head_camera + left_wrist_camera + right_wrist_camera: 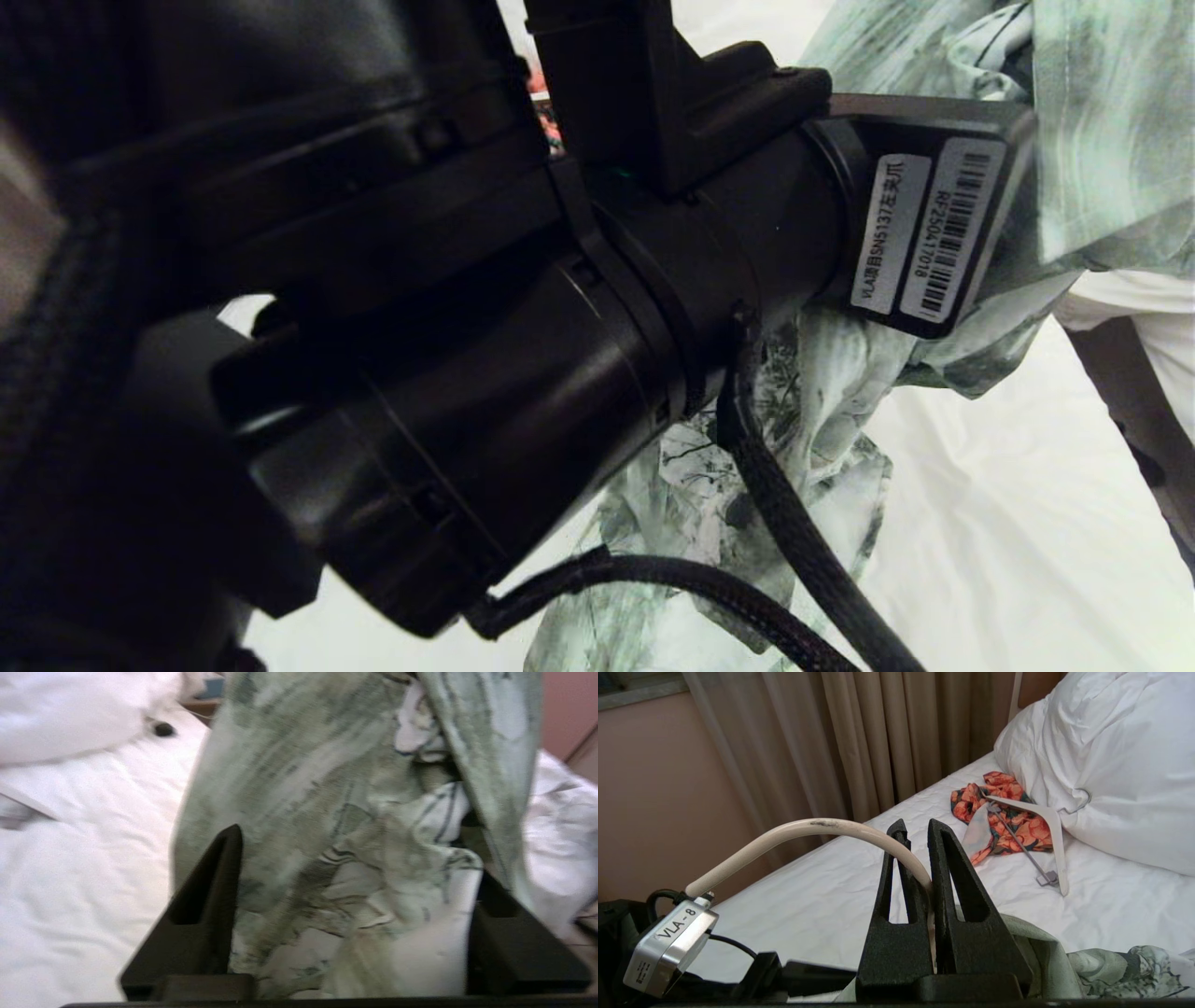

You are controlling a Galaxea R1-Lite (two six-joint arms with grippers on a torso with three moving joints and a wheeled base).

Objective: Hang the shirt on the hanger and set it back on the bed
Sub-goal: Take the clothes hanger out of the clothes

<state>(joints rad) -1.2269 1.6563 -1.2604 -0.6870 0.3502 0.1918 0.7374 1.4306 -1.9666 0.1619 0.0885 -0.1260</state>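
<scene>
The green-and-white printed shirt [327,812] hangs in loose folds above the bed [70,882]. My left gripper [357,851] is open, its two dark fingers [210,896] standing wide apart with shirt cloth lying slack between them. In the head view my left arm [467,373] fills most of the picture, and the shirt [1102,121] drapes past its labelled gripper body. My right gripper [917,823] is shut on the long curved cream hook of the hanger [808,828]. The rest of the hanger is hidden beneath the shirt [1125,961].
Farther along the bed's white sheet [784,905] lie a small orange floral garment [1008,812] and a thicker white hanger [1045,826] against a big white pillow [1111,756]. Beige curtains [878,732] and a pink wall stand behind the bed.
</scene>
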